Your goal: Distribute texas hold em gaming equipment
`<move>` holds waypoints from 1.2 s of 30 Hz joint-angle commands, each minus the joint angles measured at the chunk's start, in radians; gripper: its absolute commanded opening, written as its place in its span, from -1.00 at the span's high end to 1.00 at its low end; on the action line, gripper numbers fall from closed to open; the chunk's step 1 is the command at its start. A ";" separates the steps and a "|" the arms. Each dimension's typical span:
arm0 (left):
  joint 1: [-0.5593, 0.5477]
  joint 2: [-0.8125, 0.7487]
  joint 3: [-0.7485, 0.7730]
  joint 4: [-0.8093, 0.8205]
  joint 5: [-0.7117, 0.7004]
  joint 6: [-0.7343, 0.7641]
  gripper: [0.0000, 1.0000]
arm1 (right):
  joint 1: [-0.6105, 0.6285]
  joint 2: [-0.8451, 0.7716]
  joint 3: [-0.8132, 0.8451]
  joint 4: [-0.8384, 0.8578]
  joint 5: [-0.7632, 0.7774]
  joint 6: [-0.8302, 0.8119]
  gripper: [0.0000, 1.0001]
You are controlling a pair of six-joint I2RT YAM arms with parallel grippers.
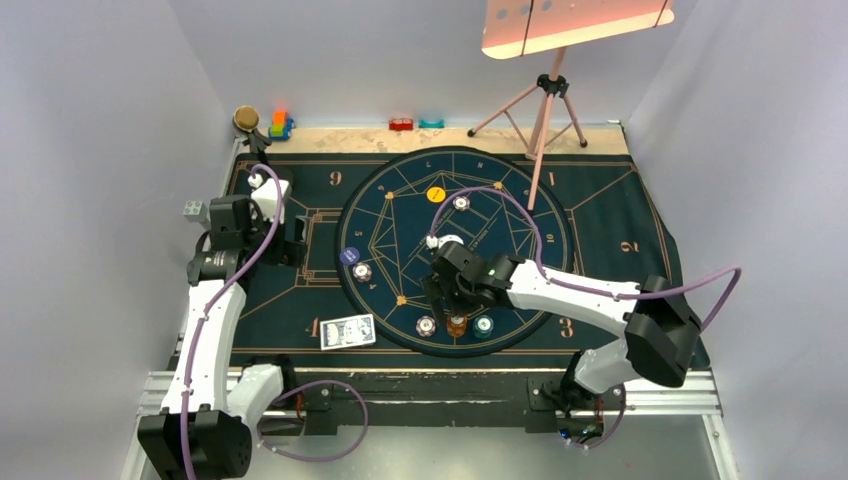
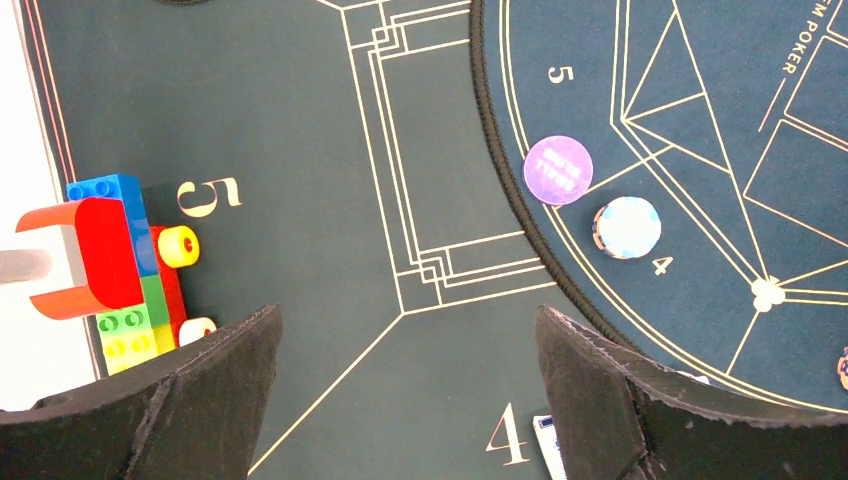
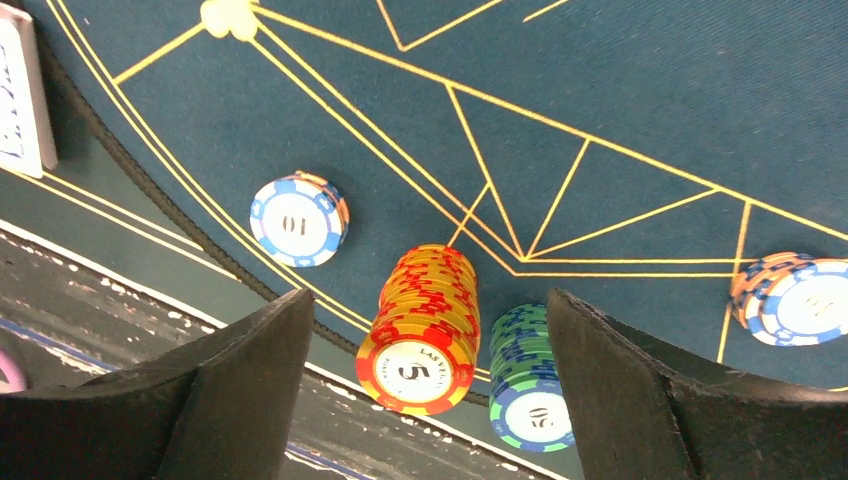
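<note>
**Chips partly shared out, cards not yet dealt**

Although the right gripper [image 3: 425, 330] hangs low over the near edge of the round mat [image 1: 395, 250], its fingers are spread wide and grip nothing. An orange chip stack [image 3: 418, 335] and a green chip stack [image 3: 525, 390] stand side by side between them, and as far as can be seen neither touches a finger. A blue-and-white stack [image 3: 297, 222] sits just to their left, also on the near rim. A second blue-and-white pile [image 3: 795, 300] lies further right, inside the gold lines.

The left gripper [image 2: 405, 400] is likewise fully open and holds nothing. It hovers over the left part of the rectangular mat [image 2: 300, 120], with the toy blocks [image 2: 120, 260] at that mat's left edge.

By my reading the work is partway along. A pale chip [image 2: 627, 227] next to a purple disc [image 2: 557, 170] is set out at the round mat's left rim. Another small chip [image 1: 461, 203] with an orange disc [image 1: 436, 194] lies toward its far side.

The tall stacks at the near rim look like the supply, with chips left to hand round. The deck of cards [image 1: 348, 331] lies whole near the rectangular mat's near edge, left of the stacks, so dealing seems not yet begun.
</note>
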 commanded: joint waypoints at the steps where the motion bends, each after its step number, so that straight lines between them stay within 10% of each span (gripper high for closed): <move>1: 0.007 -0.009 -0.002 0.014 0.012 0.010 -0.99 | 0.026 0.020 -0.017 0.034 -0.033 -0.034 -0.71; 20: 0.007 -0.012 -0.005 0.015 0.006 0.012 -0.99 | 0.038 0.030 -0.018 0.002 -0.008 -0.035 0.17; 36: 0.007 -0.018 -0.006 0.016 0.005 0.012 -0.99 | 0.038 0.031 0.197 -0.142 0.044 -0.080 0.42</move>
